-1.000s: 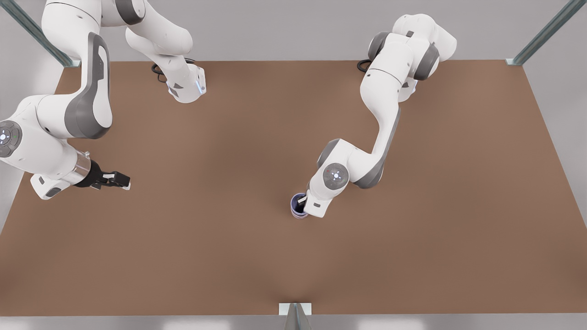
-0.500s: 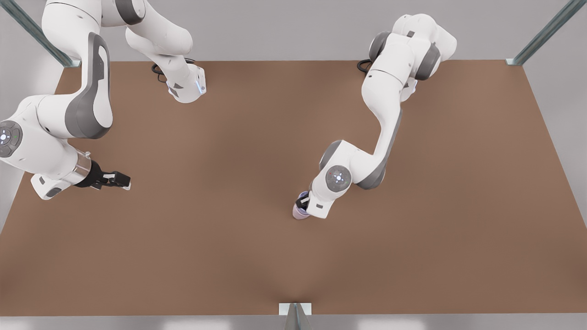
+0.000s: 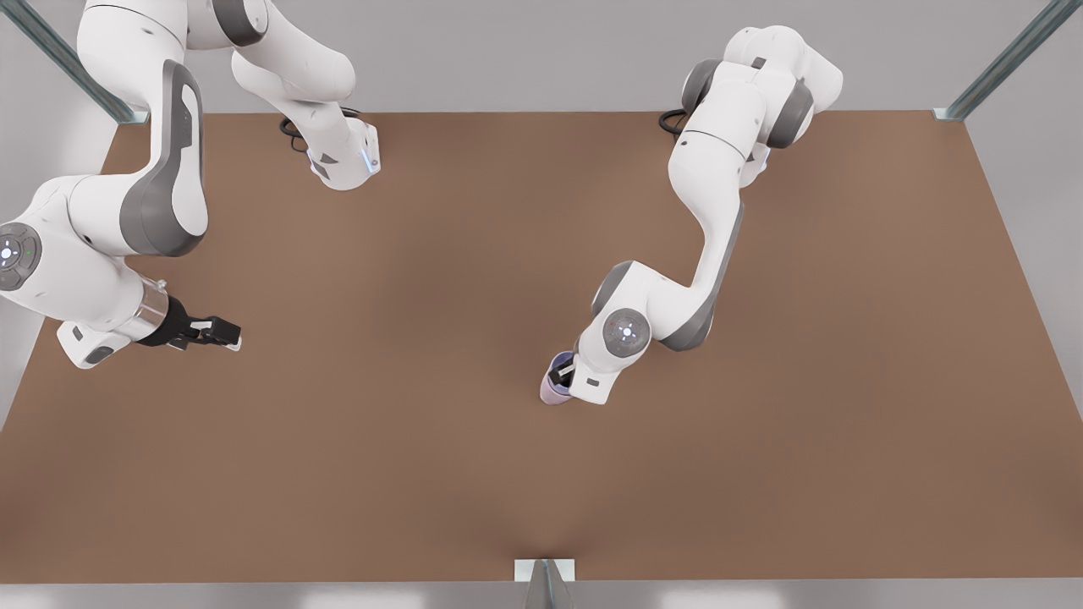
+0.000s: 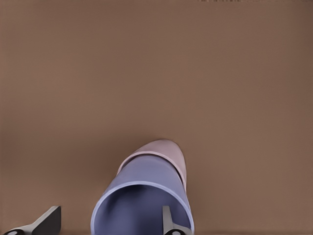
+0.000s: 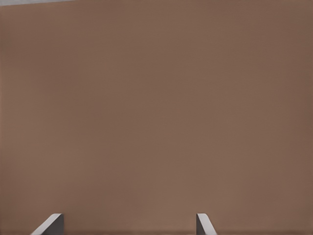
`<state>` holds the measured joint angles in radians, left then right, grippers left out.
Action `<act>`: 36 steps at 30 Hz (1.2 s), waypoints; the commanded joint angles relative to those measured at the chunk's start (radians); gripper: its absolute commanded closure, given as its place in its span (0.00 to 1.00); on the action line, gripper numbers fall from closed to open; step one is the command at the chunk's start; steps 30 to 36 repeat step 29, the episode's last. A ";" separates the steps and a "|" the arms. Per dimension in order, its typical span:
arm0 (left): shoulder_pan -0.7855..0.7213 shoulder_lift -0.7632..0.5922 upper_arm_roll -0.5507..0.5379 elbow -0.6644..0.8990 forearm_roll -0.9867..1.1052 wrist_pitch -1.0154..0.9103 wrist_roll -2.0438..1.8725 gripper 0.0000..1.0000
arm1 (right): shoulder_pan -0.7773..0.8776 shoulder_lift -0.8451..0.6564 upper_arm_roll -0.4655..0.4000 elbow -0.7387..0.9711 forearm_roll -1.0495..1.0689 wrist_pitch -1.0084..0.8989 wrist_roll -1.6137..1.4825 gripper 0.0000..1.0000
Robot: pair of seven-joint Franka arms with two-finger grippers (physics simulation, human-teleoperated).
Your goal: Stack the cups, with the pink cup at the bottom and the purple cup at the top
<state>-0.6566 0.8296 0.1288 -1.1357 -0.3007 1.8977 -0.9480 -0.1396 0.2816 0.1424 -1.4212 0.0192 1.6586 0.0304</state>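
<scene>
Left wrist view: purple cup nested in pink cup.
Left gripper: spread, one finger inside purple rim.
Right gripper: spread, well apart from the cups, waiting.
Handling: likely light, stiff, slick; pinch rim wall.

a plain brown table top is seen from above in the front view, matte and evenly coloured, with a slightly darker patch near the middle of its near edge. pale grey walls are seen behind it and at both sides. two slanted metal frame struts are set at the far corners, one strut at the front view's left and one at its right. a small metal bracket is fixed at the middle of the near edge. soft, even light is cast
</scene>
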 commanded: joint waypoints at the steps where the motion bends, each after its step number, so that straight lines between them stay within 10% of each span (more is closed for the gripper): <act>1: 0.000 -0.003 0.000 0.001 0.000 -0.005 -0.005 0.00 | 0.000 -0.001 0.000 0.001 0.001 0.000 -0.001 0.00; 15: -0.005 -0.059 0.000 0.001 0.006 -0.055 0.001 0.00 | -0.003 -0.002 0.000 -0.001 -0.001 0.004 -0.001 0.00; 23: 0.353 -0.406 0.104 -0.025 0.242 -0.460 1.077 0.00 | 0.003 0.004 0.005 0.002 0.002 0.004 -0.001 0.00; 25: 0.350 -0.612 0.075 -0.302 0.296 -0.325 1.075 0.00 | 0.002 0.004 0.006 0.002 -0.001 0.004 -0.003 0.00; 36: 0.348 -0.607 0.075 -0.302 0.295 -0.339 1.069 0.00 | 0.003 0.002 0.006 0.001 -0.004 0.001 -0.001 0.00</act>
